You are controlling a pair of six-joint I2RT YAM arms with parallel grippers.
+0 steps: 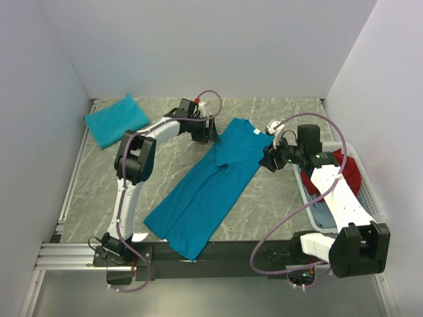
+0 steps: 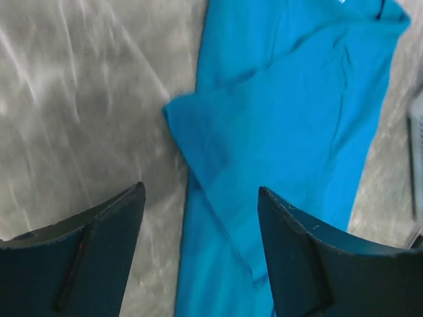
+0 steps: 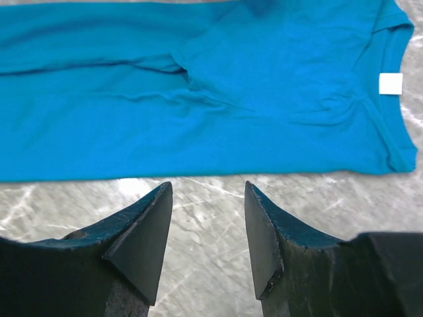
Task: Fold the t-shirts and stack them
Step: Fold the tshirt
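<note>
A teal-blue t-shirt [image 1: 210, 185] lies flat and lengthwise folded, running diagonally from the front centre to the back right of the table. Its white neck label [image 3: 390, 83] shows at the collar. A second teal t-shirt [image 1: 116, 119] sits folded at the back left. My left gripper [image 1: 213, 129] hovers open over the shirt's left sleeve edge [image 2: 192, 125], nothing between its fingers [image 2: 109, 228]. On the other side, my right gripper [image 1: 268, 160] is open beside the shirt's right edge [image 3: 198, 168], over bare table, apart from the cloth.
A white basket [image 1: 362, 173] at the right holds red and other cloth [image 1: 348, 170]. The marble-pattern tabletop [image 1: 106, 191] is walled on three sides. A dark rail [image 1: 218, 254] runs along the near edge under the shirt's hem.
</note>
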